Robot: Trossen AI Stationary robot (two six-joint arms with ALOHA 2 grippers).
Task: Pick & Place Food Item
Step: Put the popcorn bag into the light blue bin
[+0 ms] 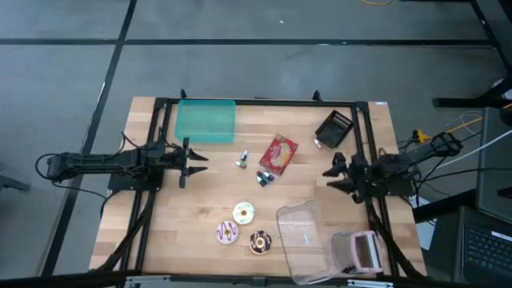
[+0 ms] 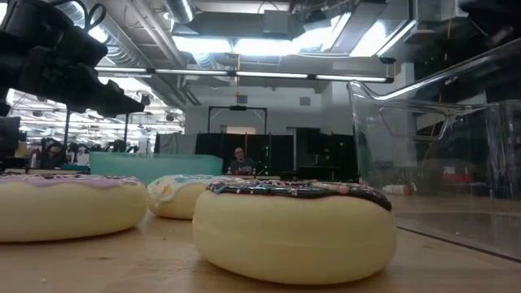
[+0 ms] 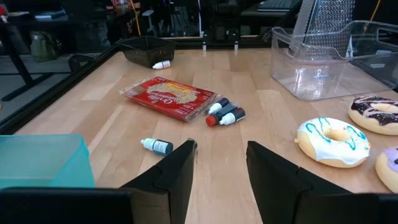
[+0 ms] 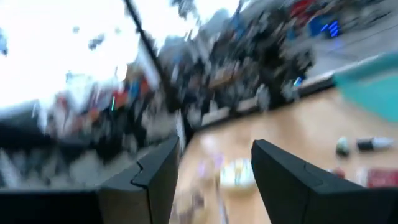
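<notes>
A robotics lab or workshop in an industrial hall: a pale wooden worktable [image 1: 208, 184] edged by a black metal frame [image 1: 264, 102] stands on grey concrete floor [image 1: 240, 64]; overhead, exposed silver ducts [image 2: 130, 53] and strip lights [image 2: 236, 73]; what seem cluttered benches [image 2: 49, 155] behind.

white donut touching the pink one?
Apart. The high view shows bare wood between the white donut and the pink donut.

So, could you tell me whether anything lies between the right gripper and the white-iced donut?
Nothing visible does. In the high view the right gripper, open and empty, sits at the table's right side, and only bare wood separates it from the white-iced donut; the clear container lies nearer the front edge.
</notes>
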